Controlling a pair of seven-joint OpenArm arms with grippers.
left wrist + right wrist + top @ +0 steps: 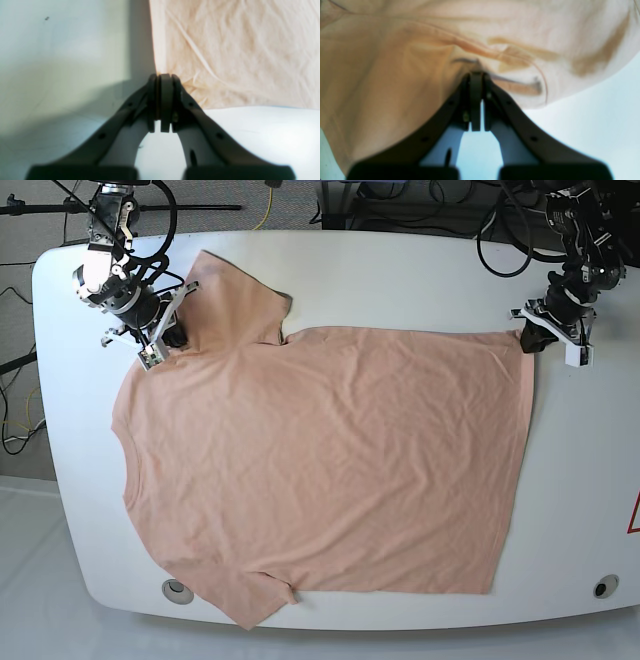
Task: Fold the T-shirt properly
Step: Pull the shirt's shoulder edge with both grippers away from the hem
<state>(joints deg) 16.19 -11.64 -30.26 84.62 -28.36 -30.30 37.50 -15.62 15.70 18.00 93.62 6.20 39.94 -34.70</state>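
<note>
Both claws at T-shirt [320, 470] edges

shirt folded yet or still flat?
Spread flat. The T-shirt lies open in one layer across the table, both sleeves out, no fold made.

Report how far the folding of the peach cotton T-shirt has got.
Done: nothing folded yet; the peach cotton short-sleeved T-shirt lies spread flat on the white table. In hand: both grippers are shut on its far edge, the left gripper on the hem corner, the right gripper on the cloth by the sleeve and shoulder. Left: every fold, starting, probably, with carrying that far edge across.
</note>
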